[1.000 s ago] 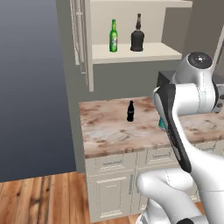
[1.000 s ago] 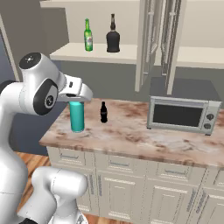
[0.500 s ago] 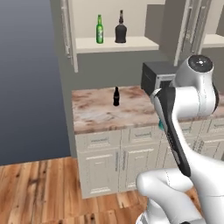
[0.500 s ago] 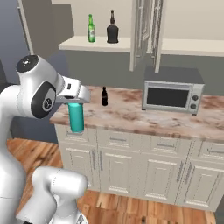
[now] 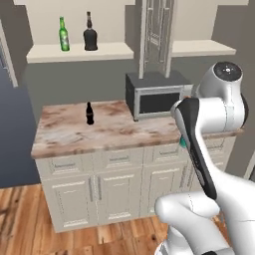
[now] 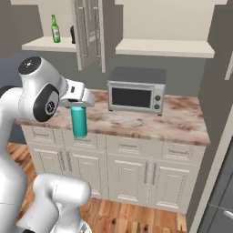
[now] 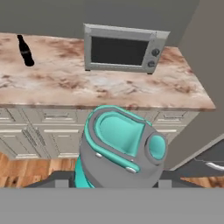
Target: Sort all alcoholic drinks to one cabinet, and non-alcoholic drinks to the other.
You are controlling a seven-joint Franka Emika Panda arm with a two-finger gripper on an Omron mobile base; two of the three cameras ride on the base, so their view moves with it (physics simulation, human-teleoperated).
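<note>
The counter [image 5: 114,133] has a mottled pink-and-cream stone look with a smooth, faintly shiny top. The cupboards [image 5: 94,191] below are painted off-white and matt, with small metal handles. The floor [image 5: 30,234] is warm wooden planking with visible grain. The microwave [image 6: 136,93] has a grey, brushed-metal-looking case and a dark glassy door. The teal bottle [image 6: 79,121] looks like smooth plastic, its grey cap [image 7: 118,153] matt. The green beer bottle [image 5: 63,35] looks like glass, and the cola bottle [image 5: 89,113] is dark and slightly glossy
</note>
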